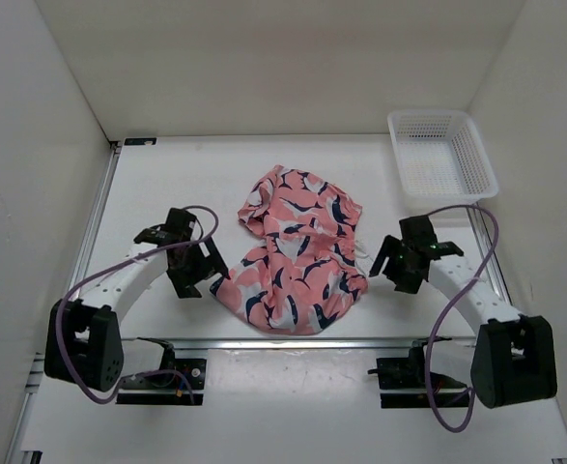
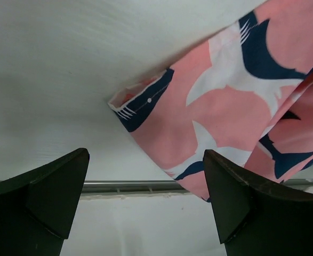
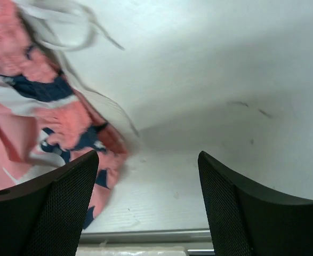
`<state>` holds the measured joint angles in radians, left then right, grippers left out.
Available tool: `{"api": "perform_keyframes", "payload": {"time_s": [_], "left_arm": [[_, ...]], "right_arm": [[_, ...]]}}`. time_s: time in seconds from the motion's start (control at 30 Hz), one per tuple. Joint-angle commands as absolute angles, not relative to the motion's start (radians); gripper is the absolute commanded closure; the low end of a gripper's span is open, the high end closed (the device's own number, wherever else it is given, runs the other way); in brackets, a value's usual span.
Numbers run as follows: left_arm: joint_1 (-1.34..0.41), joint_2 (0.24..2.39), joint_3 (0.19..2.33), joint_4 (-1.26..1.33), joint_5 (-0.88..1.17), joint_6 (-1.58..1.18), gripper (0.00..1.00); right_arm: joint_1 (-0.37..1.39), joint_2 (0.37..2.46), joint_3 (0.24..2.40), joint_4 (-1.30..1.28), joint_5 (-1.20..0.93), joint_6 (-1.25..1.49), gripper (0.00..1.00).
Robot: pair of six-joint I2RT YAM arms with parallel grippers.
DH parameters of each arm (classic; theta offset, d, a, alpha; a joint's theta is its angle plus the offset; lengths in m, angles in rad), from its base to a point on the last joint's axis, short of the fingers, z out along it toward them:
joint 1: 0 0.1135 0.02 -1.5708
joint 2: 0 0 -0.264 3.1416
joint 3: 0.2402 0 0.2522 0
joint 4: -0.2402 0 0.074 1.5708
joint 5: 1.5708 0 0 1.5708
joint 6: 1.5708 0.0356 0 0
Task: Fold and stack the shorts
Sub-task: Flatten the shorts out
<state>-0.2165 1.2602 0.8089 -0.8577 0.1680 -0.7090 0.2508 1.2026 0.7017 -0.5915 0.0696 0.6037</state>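
Shorts (image 1: 297,256), salmon-pink with navy-and-white shark shapes, lie in a rumpled, unfolded heap on the white table (image 1: 167,184), roughly midway between the two arms.

The left gripper (image 1: 198,274) sits just beside the heap's near-left hem. Its wrist view shows both dark fingers (image 2: 49,186) spread wide with nothing between them. A hem corner of the shorts lies flat on the table ahead of them, toward the right-hand finger.

On the other side of the shorts, the right gripper (image 1: 399,263) is close to the fabric edge without gripping it. Its fingers (image 3: 241,208) are likewise parted and empty. In that wrist view the bunched cloth lies ahead on the left, and a white drawstring (image 3: 65,24) loops off it onto the bare table.

The left gripper is clear of the table; whether the right gripper touches it cannot be told.

A white plastic mesh basket (image 1: 442,155) stands beyond the shorts to their right, well apart from them.
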Motion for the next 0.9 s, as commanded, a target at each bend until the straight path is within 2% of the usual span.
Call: {"api": "perform_keyframes", "payload": {"time_s": [0.0, 0.17, 0.27, 0.3, 0.33, 0.47, 0.5, 0.57, 0.6, 0.73, 0.83, 0.87], "left_arm": [[-0.271, 1.281, 0.767, -0.788, 0.204, -0.796, 0.00], [-0.290, 1.390, 0.741, -0.704, 0.184, -0.815, 0.00], [-0.301, 1.494, 0.788, -0.693, 0.173, -0.793, 0.18], [-0.314, 1.523, 0.814, -0.693, 0.173, -0.784, 0.26], [-0.330, 1.534, 0.827, -0.693, 0.173, -0.784, 0.50], [-0.342, 1.557, 0.885, -0.693, 0.173, -0.784, 0.90], [-0.342, 1.568, 0.897, -0.693, 0.173, -0.784, 0.90], [-0.342, 1.577, 0.937, -0.693, 0.182, -0.784, 0.90], [-0.342, 1.577, 0.954, -0.702, 0.183, -0.773, 0.90], [-0.313, 1.577, 1.136, -0.799, 0.167, -0.746, 0.90], [-0.258, 1.618, 1.436, -0.969, 0.112, -0.700, 0.90], [-0.246, 1.638, 1.615, -1.015, 0.094, -0.686, 0.90]], "right_arm": [[0.172, 1.137, 0.625, -0.526, -0.196, 0.636, 0.21], [0.172, 1.156, 0.562, -0.427, -0.331, 0.672, 0.19], [0.172, 1.184, 0.551, -0.365, -0.365, 0.696, 0.23], [0.181, 1.198, 0.551, -0.356, -0.365, 0.696, 0.25], [0.193, 1.198, 0.551, -0.341, -0.353, 0.696, 0.28], [0.248, 1.290, 0.532, -0.220, -0.368, 0.738, 0.51], [0.267, 1.314, 0.532, -0.201, -0.359, 0.748, 0.67], [0.305, 1.388, 0.583, -0.187, -0.312, 0.761, 0.85], [0.305, 1.406, 0.610, -0.187, -0.292, 0.761, 1.00], [0.282, 1.442, 0.837, -0.277, -0.187, 0.703, 1.00], [0.227, 1.498, 1.171, -0.408, -0.152, 0.643, 1.00], [0.204, 1.509, 1.255, -0.464, -0.143, 0.634, 1.00]]}}
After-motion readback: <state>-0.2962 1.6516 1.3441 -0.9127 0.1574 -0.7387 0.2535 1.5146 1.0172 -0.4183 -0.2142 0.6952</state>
